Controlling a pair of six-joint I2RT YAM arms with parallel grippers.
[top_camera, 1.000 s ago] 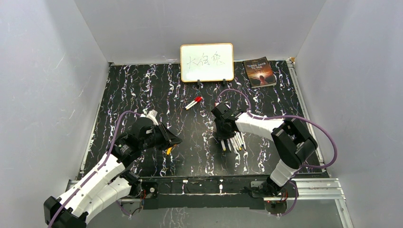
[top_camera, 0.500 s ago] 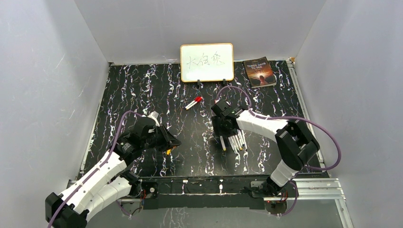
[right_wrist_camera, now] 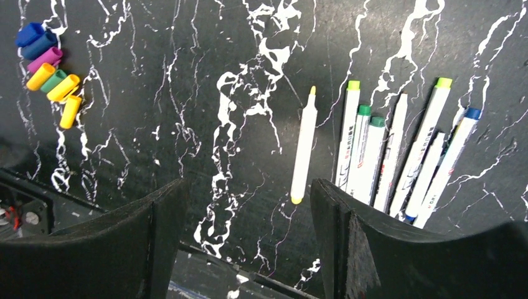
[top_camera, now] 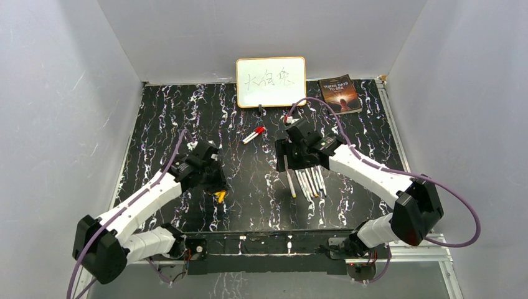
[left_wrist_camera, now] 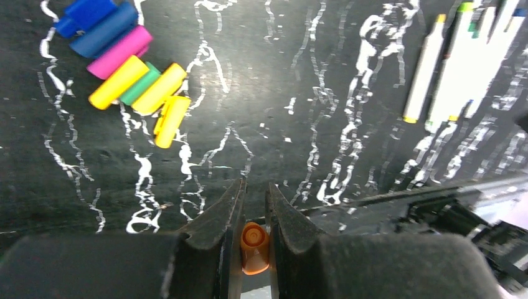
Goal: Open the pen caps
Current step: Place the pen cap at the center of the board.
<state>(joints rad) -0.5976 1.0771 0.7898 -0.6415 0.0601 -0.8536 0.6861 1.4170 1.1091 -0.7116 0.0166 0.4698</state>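
My left gripper is shut on an orange pen cap, held deep between its fingers above the table. A pile of loose pen caps in blue, pink, green and yellow lies ahead of it to the left; the same pile shows just by the left gripper from above. My right gripper is open and holds nothing. One uncapped pen with a yellow tip lies below it. A row of several uncapped pens lies beside that. A red-capped pen lies farther back.
A small whiteboard stands at the back wall with a book to its right. A metal rail runs along the near edge. The right arm's purple cable arcs along the arm.
My right gripper opened and drew back, leaving the yellow-tipped pen lying left of the row. My left arm swung so its gripper, still shut on the orange cap, hangs near the cap pile.
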